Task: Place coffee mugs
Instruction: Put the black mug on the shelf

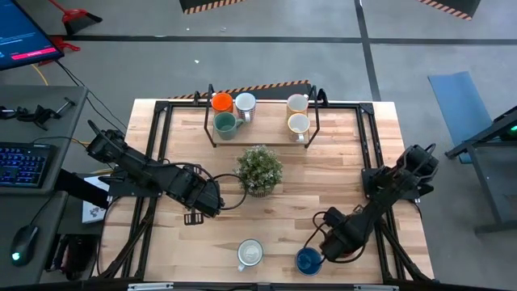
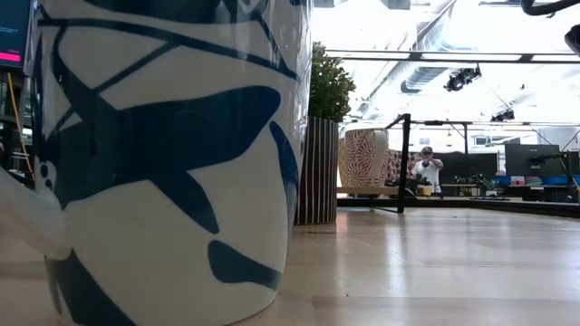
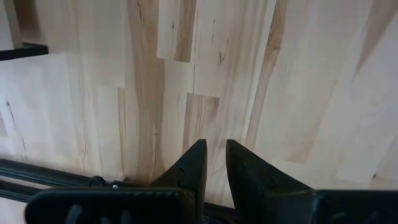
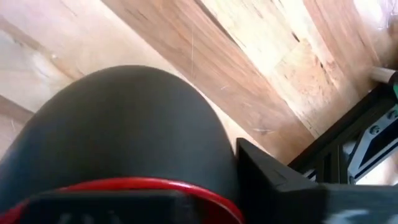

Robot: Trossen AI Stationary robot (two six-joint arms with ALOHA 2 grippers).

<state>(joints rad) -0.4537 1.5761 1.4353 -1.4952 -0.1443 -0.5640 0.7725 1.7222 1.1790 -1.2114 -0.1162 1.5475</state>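
Observation:
A blue mug (image 1: 307,261) stands near the table's front edge, right of the middle. My right gripper (image 1: 321,250) is closing on a black mug with a red rim, to its right. In the right wrist view the black mug (image 4: 124,130) shows as a dark rounded wall with a red rim line. A white mug (image 1: 250,254) with a blue pattern (image 2: 163,163) stands to its left. An orange mug (image 1: 221,102), a white mug (image 1: 245,104), a teal mug (image 1: 225,124) and two cream mugs (image 1: 297,113) sit on the far rack. My left gripper (image 1: 194,217) hangs slightly open over bare wood (image 3: 214,149). My right gripper comes at the black mug from above, pointing steeply down, at the right side of its rim (image 1: 317,255). One dark finger (image 4: 267,177) lies against the outer wall; the mug hides the other finger. The mug stands upright on the table.
A leafy potted plant (image 1: 260,170) stands mid-table between the rack (image 1: 262,139) and the near mugs. A black frame rail (image 1: 158,162) runs along the table's left and right sides. Bare wood lies between the plant and the front edge.

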